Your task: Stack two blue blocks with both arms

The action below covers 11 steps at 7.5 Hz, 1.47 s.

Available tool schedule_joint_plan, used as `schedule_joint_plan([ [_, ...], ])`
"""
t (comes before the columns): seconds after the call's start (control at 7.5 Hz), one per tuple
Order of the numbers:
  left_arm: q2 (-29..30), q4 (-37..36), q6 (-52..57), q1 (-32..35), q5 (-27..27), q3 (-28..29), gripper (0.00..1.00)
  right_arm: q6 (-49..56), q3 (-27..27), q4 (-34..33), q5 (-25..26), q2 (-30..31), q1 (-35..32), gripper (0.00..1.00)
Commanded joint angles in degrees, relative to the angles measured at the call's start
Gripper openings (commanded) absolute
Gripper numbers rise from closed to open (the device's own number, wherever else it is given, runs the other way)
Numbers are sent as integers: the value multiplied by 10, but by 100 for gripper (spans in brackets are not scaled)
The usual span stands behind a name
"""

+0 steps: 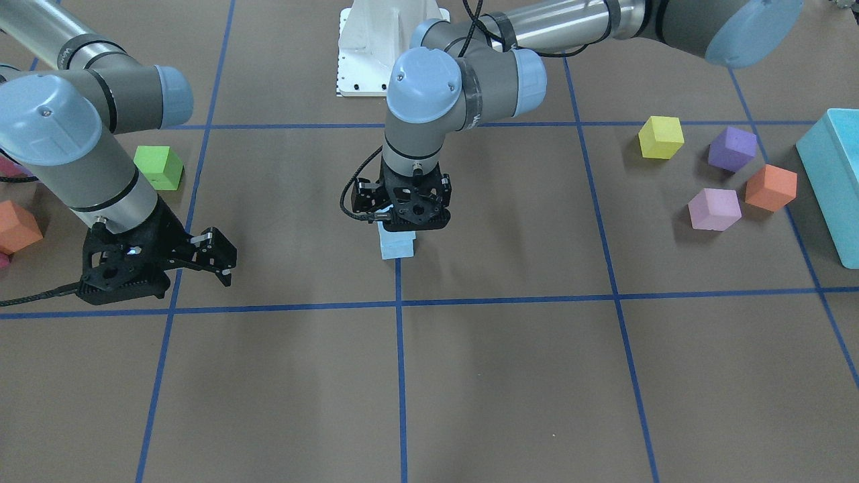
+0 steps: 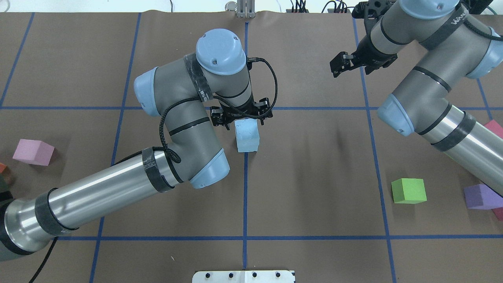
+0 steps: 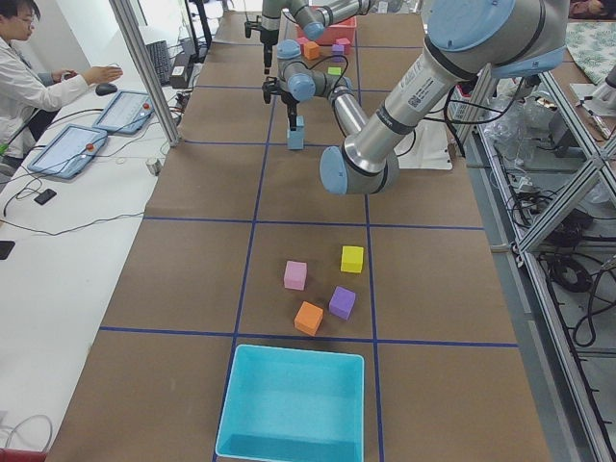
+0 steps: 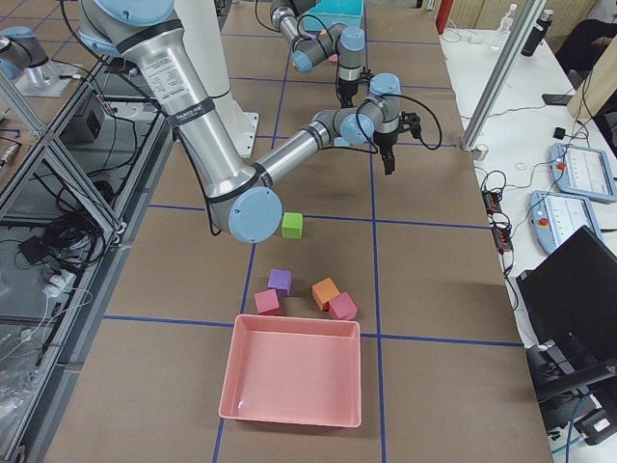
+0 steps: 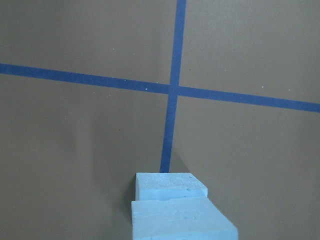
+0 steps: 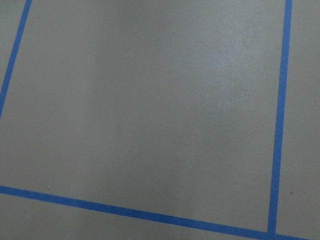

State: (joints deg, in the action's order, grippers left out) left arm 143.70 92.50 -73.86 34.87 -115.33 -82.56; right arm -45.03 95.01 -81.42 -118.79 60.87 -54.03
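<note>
Item: blue blocks (image 2: 247, 135), bench (image 1: 510, 376) centre; upper block (image 5: 182, 220) over lower block (image 5: 170, 184), slightly offset. Directly above, left pincer (image 1: 405, 216), wide open; right pincer (image 1: 221, 258) spread, empty. Likely light, soft foam: pinch opposite side faces gently.

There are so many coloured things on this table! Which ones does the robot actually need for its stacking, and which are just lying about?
Part of the job: upper blue block, lower blue block, left pincer above them, right pincer hanging apart.

Just lying about: green cube, yellow cube, purple cube, pink cube, orange cube, turquoise bin, pink tray.
</note>
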Motion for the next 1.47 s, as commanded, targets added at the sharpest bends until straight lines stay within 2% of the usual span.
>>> schedule_joint_plan([
  [0.0, -22, -42, 15, 64, -64, -63, 99, -1, 61, -2, -3, 63, -21, 100],
  [0.13, -83, -56, 67, 109, -108, -130, 99, 1, 94, -2, -5, 113, -34, 100],
  [0.27, -136, -93, 140, 154, -118, -182, 99, 16, 108, 0, -17, 155, -62, 100],
  [0.4, -166, -152, 244, 198, -120, -216, 99, 65, 103, -4, -65, 171, -114, 100],
  [0.53, -198, -186, 359, 252, -120, -235, 99, 71, 100, -4, -100, 194, -168, 100],
  [0.67, -256, -188, 459, 298, -132, -242, 99, 81, 105, -3, -111, 223, -210, 100],
  [0.8, -310, -186, 550, 347, -157, -241, 99, 151, 108, -4, -116, 261, -250, 100],
  [0.93, -359, -185, 611, 386, -159, -241, 99, 231, 107, -4, -129, 307, -286, 100],
  [1.07, -396, -183, 663, 417, -159, -237, 99, 257, 108, -3, -130, 335, -309, 100],
  [1.33, -463, -181, 736, 456, -160, -235, 99, 258, 115, 0, -130, 367, -311, 100],
])
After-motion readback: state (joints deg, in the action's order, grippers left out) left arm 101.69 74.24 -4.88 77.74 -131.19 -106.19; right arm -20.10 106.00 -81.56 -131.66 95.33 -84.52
